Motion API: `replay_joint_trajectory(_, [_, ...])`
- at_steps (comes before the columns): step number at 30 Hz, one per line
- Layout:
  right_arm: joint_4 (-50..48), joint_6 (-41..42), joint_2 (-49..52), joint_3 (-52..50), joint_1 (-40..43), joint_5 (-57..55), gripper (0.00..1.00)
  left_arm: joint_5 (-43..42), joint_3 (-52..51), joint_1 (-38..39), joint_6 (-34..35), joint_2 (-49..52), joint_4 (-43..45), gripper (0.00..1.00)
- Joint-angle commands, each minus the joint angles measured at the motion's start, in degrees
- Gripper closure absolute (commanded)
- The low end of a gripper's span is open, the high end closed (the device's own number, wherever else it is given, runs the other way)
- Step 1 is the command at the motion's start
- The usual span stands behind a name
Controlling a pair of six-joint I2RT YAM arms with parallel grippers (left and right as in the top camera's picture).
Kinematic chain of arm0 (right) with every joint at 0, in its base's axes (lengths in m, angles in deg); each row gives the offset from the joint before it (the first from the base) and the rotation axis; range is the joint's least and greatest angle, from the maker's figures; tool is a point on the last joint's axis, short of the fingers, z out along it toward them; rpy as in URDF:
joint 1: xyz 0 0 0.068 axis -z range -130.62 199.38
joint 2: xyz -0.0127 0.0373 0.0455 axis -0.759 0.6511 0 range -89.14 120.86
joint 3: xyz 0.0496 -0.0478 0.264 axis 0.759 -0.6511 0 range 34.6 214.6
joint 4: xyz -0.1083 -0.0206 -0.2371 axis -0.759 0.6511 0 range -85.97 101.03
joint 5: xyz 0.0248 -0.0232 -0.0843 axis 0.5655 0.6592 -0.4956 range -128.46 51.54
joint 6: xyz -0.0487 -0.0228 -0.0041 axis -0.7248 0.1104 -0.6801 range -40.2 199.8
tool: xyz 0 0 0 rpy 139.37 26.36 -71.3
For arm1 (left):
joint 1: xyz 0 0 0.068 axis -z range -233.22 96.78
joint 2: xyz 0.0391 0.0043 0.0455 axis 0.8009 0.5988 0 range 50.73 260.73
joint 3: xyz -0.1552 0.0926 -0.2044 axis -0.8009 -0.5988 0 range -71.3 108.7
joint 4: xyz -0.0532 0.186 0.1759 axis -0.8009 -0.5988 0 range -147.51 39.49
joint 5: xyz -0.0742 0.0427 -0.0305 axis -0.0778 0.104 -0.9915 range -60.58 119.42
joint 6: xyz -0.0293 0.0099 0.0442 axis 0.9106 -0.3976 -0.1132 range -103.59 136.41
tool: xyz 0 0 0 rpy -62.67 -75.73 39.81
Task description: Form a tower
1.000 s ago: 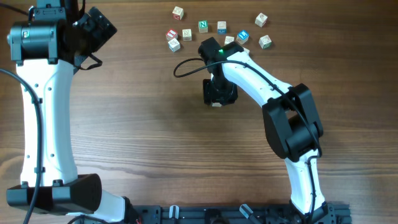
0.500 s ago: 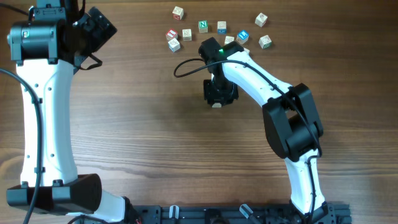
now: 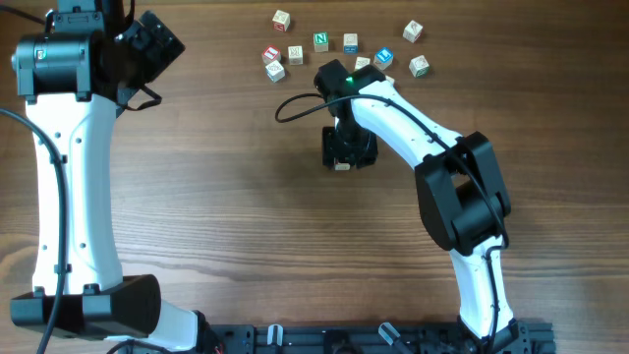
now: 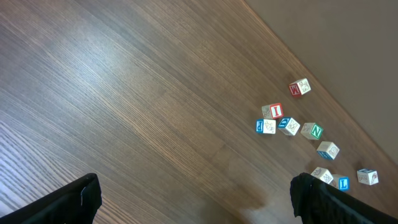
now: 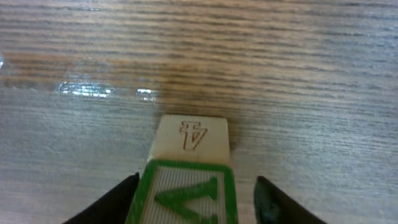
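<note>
Two cubes of the tower (image 5: 191, 140) show; right hand (image 5: 196, 183) parted around its green top, left hand (image 4: 196, 190) wide

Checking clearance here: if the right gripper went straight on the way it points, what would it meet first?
Probably the green-faced cube sitting between the right gripper's fingers; a pale red-marked cube lies just beyond it, then the table. Depth is hard to judge.

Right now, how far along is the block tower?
Done: a green-faced wooden cube sits atop a pale red-lettered cube. In hand: the right gripper straddles it, jaws parted, not gripping. Left: the loose wooden letter cubes by the far edge are unstacked.
</note>
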Motion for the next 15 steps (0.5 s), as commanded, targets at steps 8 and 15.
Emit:
replay_joint_trajectory(8, [1.25, -0.17, 0.5, 3.56, -0.04, -0.83, 0.41, 0.72, 0.0, -0.31, -0.48, -0.11, 0.02, 0.0])
replay_joint_trajectory(15, [1.36, -0.17, 0.5, 3.54, -0.04, -1.27, 0.57, 0.72, 0.0, -0.31, -0.48, -0.11, 0.0, 0.0])
